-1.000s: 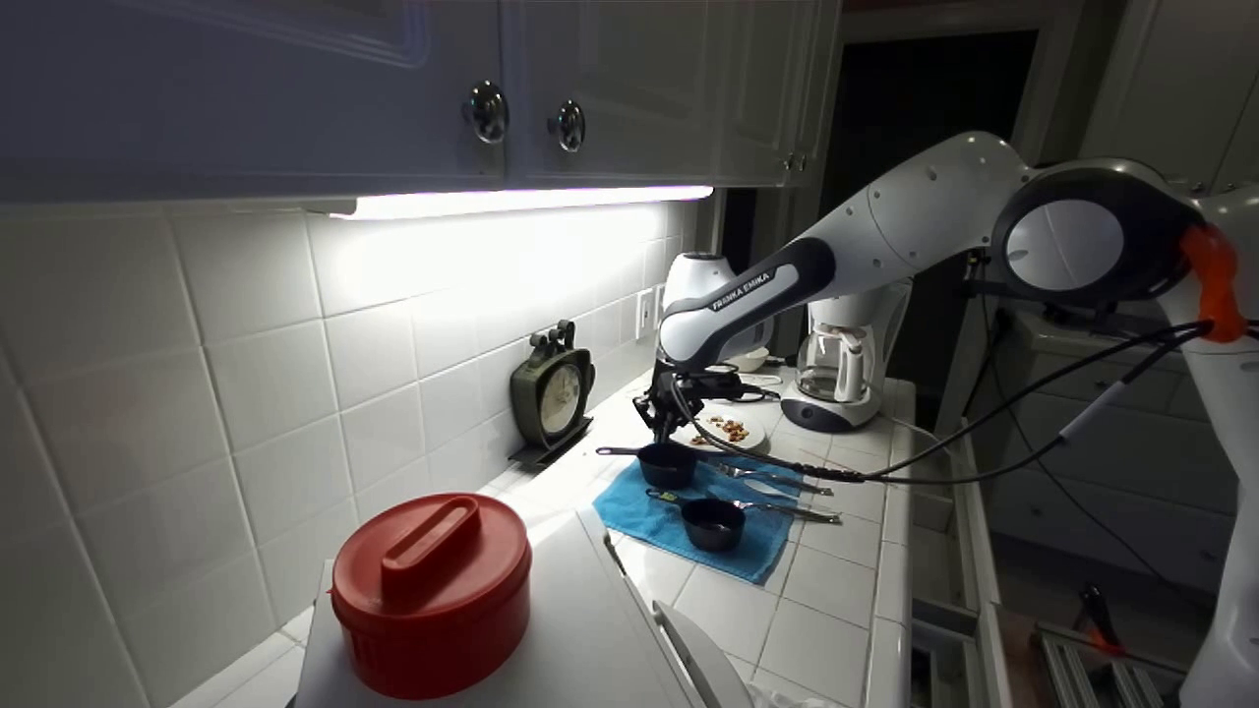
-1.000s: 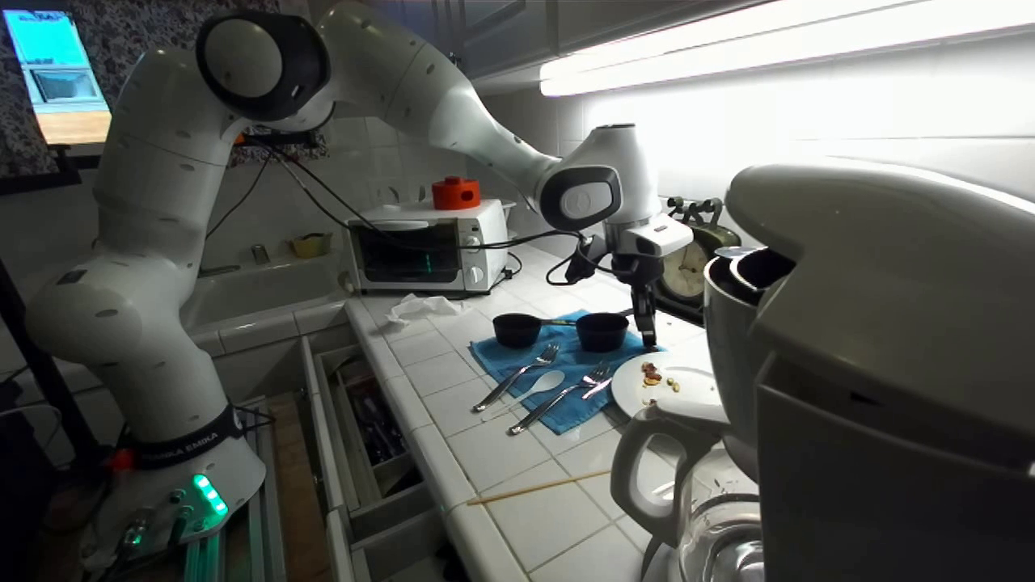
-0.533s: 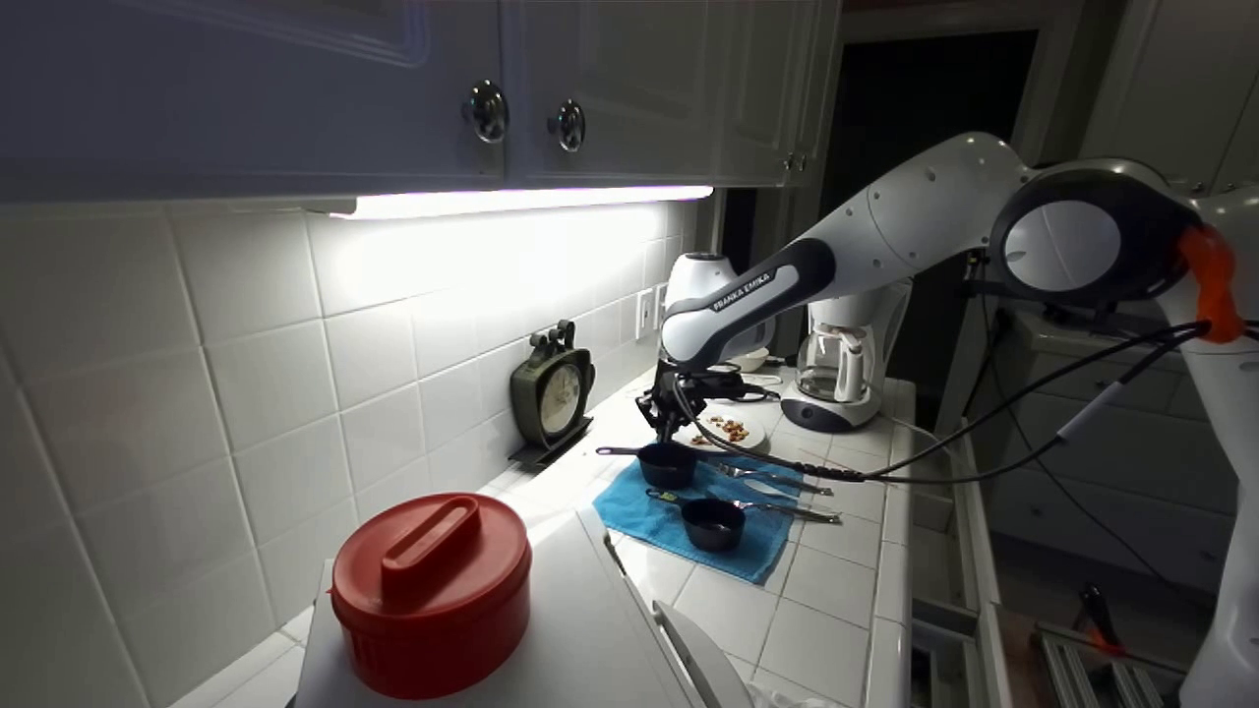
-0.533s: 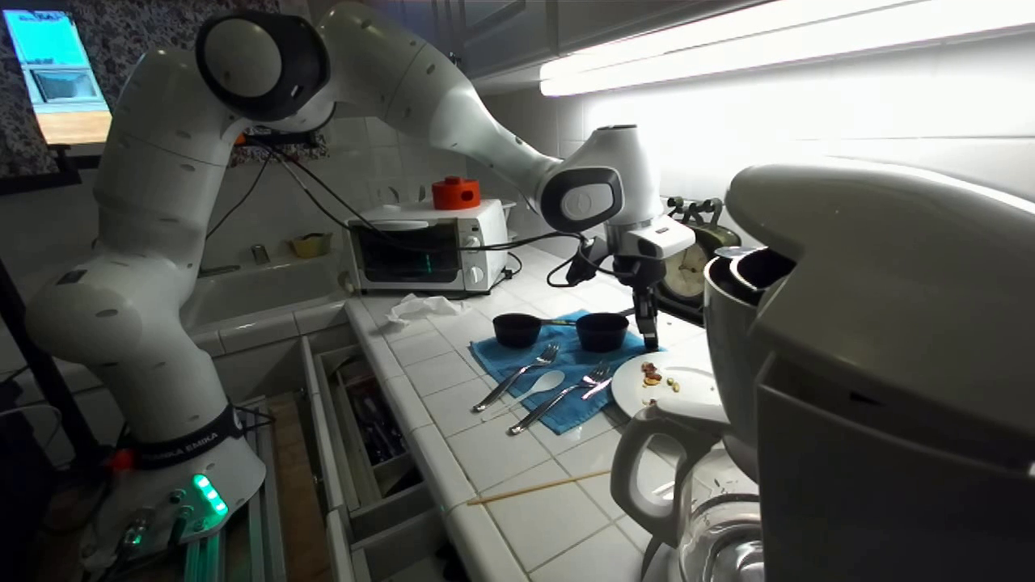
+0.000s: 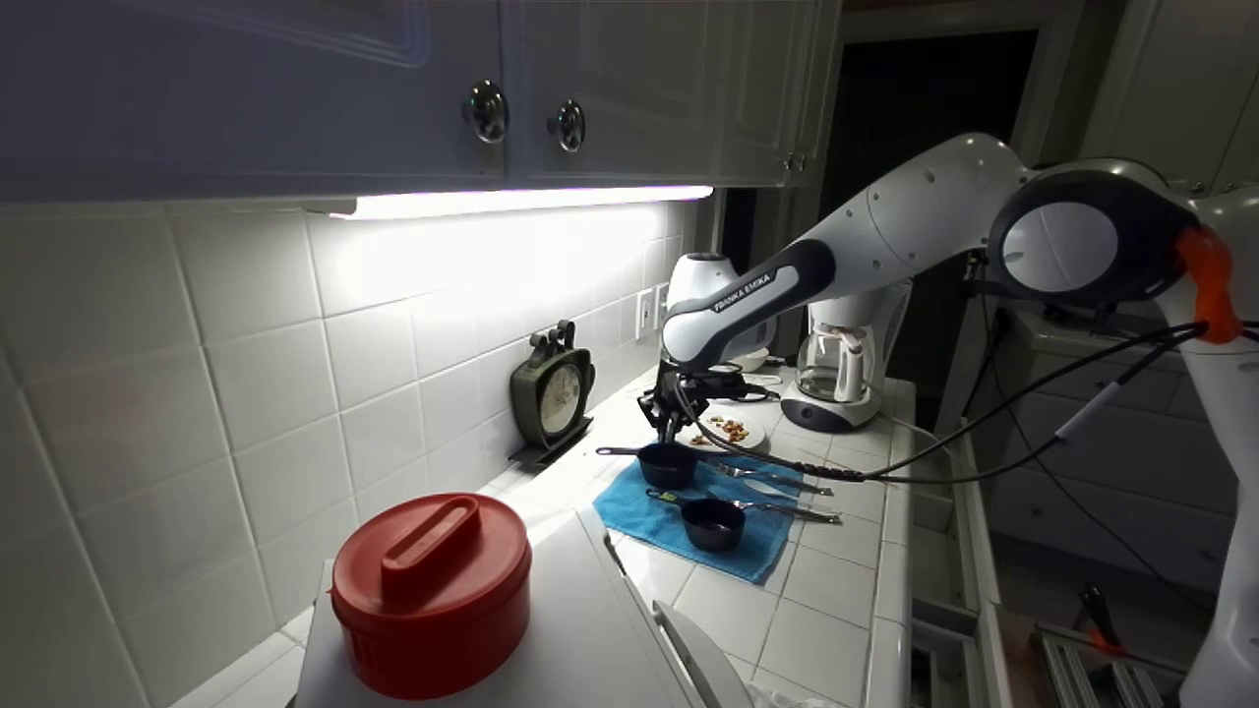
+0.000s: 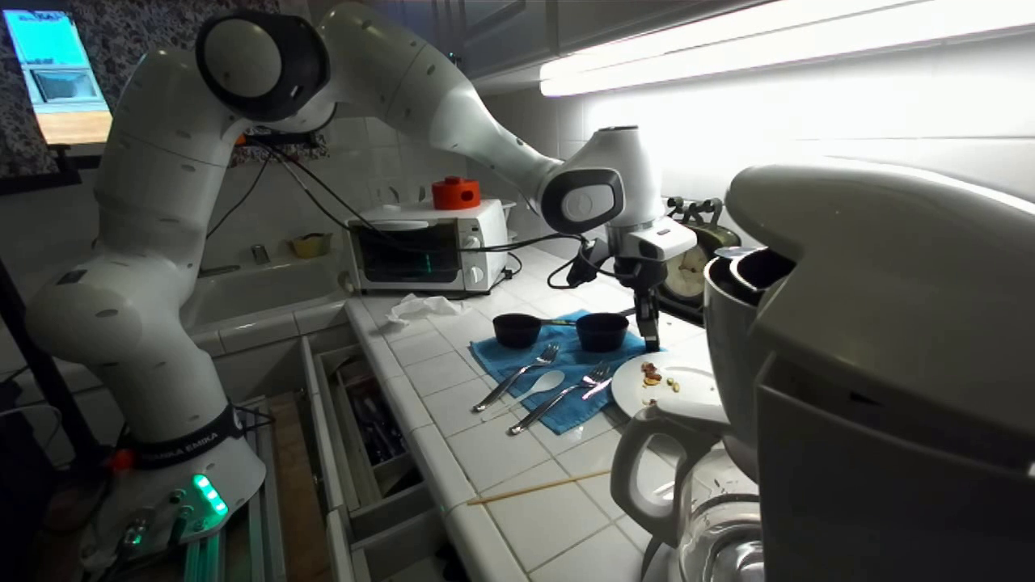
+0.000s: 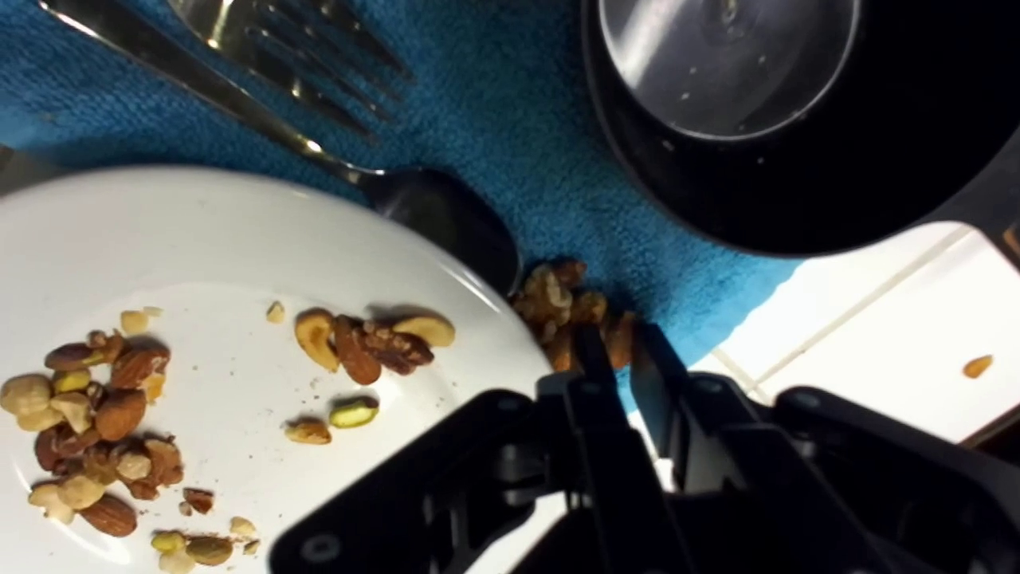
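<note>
In the wrist view my black gripper (image 7: 621,331) points down at a small pile of brown nuts (image 7: 550,307) on the blue towel (image 7: 526,135). Its fingers stand a narrow gap apart. A reddish nut (image 7: 619,339) shows between the tips, and I cannot see whether both fingers touch it. The left finger hides part of the pile. The white plate (image 7: 239,239) with mixed nuts lies left of the gripper. In an exterior view the fingertips (image 6: 651,343) are low, between a black cup (image 6: 602,333) and the plate (image 6: 623,388).
A fork (image 7: 319,72) and a dark spoon (image 7: 446,215) lie beside the plate. A black measuring cup (image 7: 797,191) stands close by. A single nut (image 7: 978,366) lies on the tiles. A coffee maker (image 6: 889,323), green scale (image 5: 553,393), toaster oven (image 6: 428,242) and open drawer (image 6: 380,436) surround the area.
The gripper has shifted very slightly toward the plate. The cups, cutlery, plate and towel have not moved.
</note>
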Available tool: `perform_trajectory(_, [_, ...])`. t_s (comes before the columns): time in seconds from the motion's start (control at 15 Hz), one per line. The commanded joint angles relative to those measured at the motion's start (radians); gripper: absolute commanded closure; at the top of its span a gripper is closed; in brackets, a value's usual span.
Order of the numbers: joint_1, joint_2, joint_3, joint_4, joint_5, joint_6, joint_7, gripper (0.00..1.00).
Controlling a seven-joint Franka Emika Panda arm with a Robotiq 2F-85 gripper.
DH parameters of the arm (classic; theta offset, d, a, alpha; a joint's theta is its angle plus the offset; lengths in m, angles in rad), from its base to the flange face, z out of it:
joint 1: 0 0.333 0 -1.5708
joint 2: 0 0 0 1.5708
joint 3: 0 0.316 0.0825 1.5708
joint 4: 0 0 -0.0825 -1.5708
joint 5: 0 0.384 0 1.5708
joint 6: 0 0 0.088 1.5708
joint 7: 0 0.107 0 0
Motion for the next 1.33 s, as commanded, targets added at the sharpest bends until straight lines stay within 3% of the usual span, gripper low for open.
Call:
perform_trajectory(0.0, [0.004, 0.002, -0.006, 0.001, 0.000, -0.004, 0.007, 0.95])
perform_trajectory(0.27, [0.004, 0.005, -0.006, 0.002, 0.000, -0.006, 0.006, 0.92])
perform_trajectory(0.47, [0.003, 0.006, -0.006, 0.002, 0.000, -0.006, 0.006, 0.86])
perform_trajectory(0.53, [0.003, 0.005, -0.006, 0.002, 0.000, -0.006, 0.006, 0.80])
perform_trajectory(1.0, [0.003, 0.014, -0.005, 0.006, 0.002, -0.008, 0.006, 0.89])
perform_trajectory(1.27, [0.003, 0.018, -0.005, 0.008, 0.002, -0.008, 0.006, 0.87])
